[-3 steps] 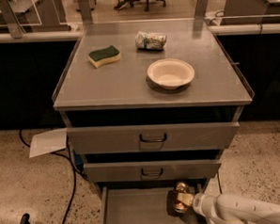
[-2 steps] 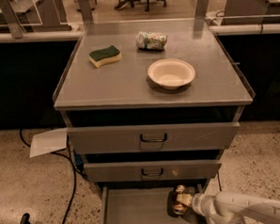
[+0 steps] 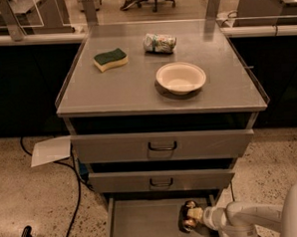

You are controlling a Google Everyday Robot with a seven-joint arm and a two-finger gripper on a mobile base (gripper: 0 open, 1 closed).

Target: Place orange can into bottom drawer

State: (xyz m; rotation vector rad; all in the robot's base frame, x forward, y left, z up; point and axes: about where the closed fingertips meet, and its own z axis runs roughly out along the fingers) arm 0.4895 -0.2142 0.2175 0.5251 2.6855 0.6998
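The orange can (image 3: 189, 211), golden with brown mottling, sits in the right part of the open bottom drawer (image 3: 139, 223), on or just above its flat grey floor. My gripper (image 3: 191, 218) reaches in from the lower right on a white arm (image 3: 243, 217) and is around the can. Whether the can rests on the floor I cannot tell.
The cabinet top (image 3: 137, 86) holds a green-and-yellow sponge (image 3: 110, 59), a white-and-green can (image 3: 160, 42) lying on its side and a white bowl (image 3: 181, 77). Two drawers with dark handles (image 3: 162, 146) stand above the bottom drawer. A sheet of paper (image 3: 50, 150) and a black cable (image 3: 75, 194) lie on the floor at left.
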